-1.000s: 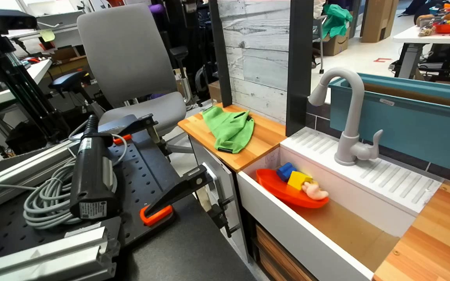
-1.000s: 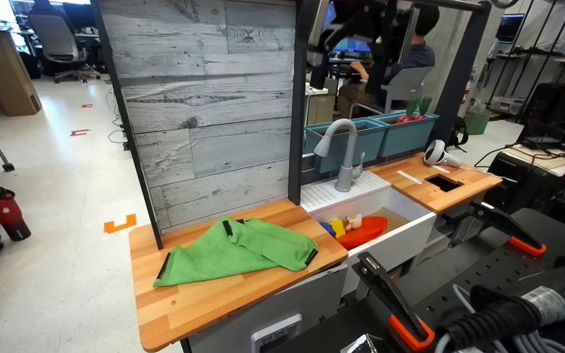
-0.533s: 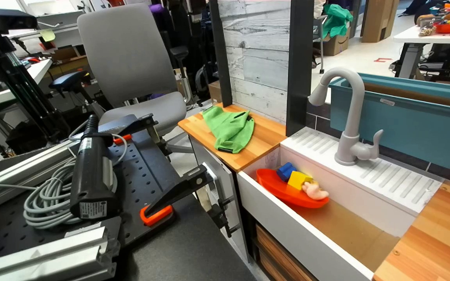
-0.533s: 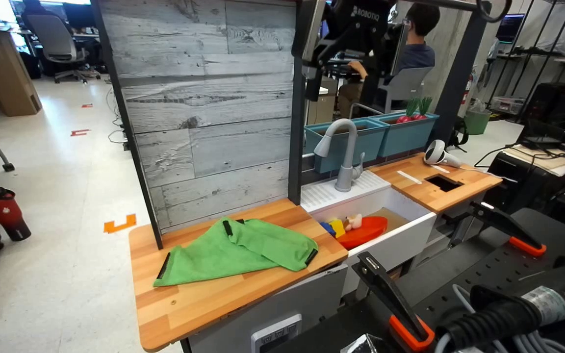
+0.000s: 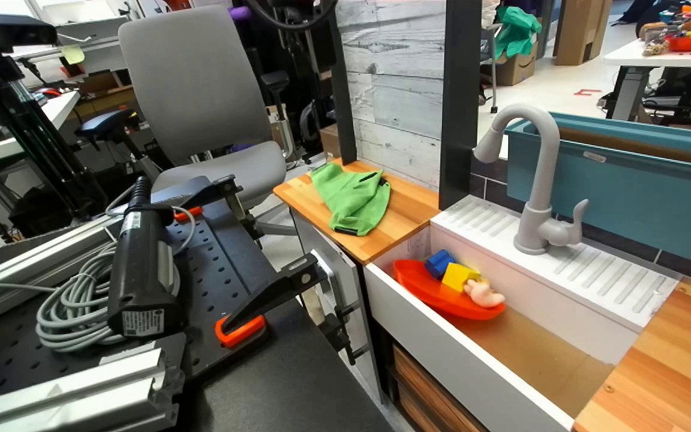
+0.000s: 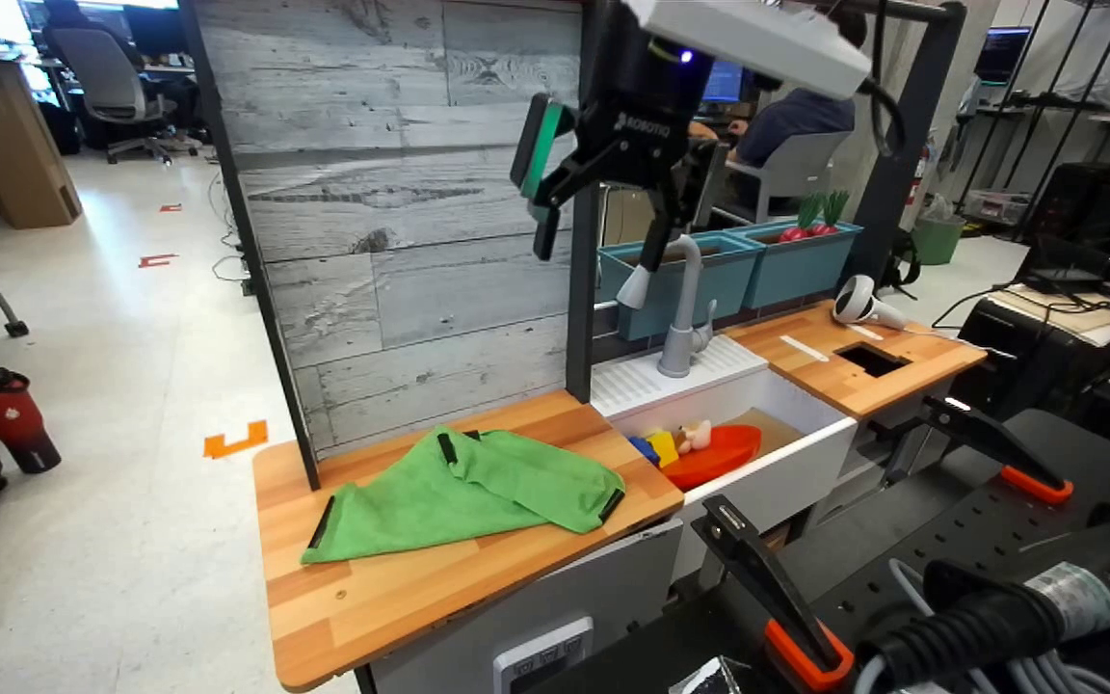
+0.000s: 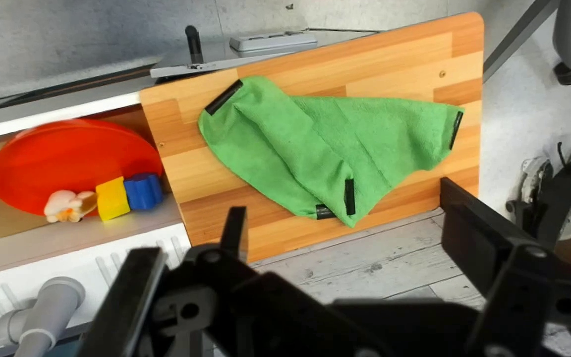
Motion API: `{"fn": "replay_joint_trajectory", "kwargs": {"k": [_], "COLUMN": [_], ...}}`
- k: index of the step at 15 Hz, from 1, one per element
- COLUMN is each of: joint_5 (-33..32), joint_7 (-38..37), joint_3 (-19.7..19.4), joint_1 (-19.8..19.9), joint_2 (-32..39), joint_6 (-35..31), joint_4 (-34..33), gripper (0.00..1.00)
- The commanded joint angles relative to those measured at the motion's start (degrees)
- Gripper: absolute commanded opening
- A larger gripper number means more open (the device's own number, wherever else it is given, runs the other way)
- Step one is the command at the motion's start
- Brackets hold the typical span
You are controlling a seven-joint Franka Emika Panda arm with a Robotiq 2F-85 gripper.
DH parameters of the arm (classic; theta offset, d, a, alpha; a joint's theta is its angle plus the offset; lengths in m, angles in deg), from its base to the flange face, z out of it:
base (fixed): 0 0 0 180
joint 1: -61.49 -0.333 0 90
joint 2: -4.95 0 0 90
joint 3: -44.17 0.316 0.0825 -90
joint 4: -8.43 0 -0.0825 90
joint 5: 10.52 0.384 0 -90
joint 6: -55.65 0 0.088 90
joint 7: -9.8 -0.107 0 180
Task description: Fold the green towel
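Note:
The green towel [image 5: 354,198] lies flat with black strips at its corners on the wooden counter [image 6: 324,617]. It also shows in an exterior view [image 6: 468,496] and the wrist view [image 7: 310,144]. One corner is folded over across the middle, with two black-taped corners close together near the wall side. My gripper [image 6: 599,249] is open and empty, high above the counter near the faucet. In the wrist view my gripper [image 7: 340,198] has its fingers wide apart, and the towel shows beyond and between them. Nothing is held.
A grey wood panel [image 6: 401,212] stands along the counter's back edge, beside a dark post [image 6: 587,241]. The sink [image 5: 459,354] holds a red dish [image 5: 417,288], a yellow block [image 5: 458,276] and a blue block [image 5: 439,264]. A grey faucet [image 5: 540,180] rises behind it.
My gripper has come down and to the left in an exterior view, with more of the arm now showing. The fingers stay apart. The towel has not moved.

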Motion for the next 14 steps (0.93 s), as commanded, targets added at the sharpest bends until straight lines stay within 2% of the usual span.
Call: {"fn": "replay_joint_trajectory", "kwargs": {"k": [1, 6, 14], "joint_5": [0.2, -2.3, -3.5], "joint_7": [-3.8, -9.9, -16.4], "joint_3": [1.1, -1.3, -6.1], "joint_1": [-1.4, -5.8, -11.0], "joint_2": [9.6, 20.3, 33.6], "joint_6": [-5.6, -10.4, -8.1], "joint_4": [-6.3, -14.2, -28.1], "gripper": [1.00, 1.00, 1.00]}}
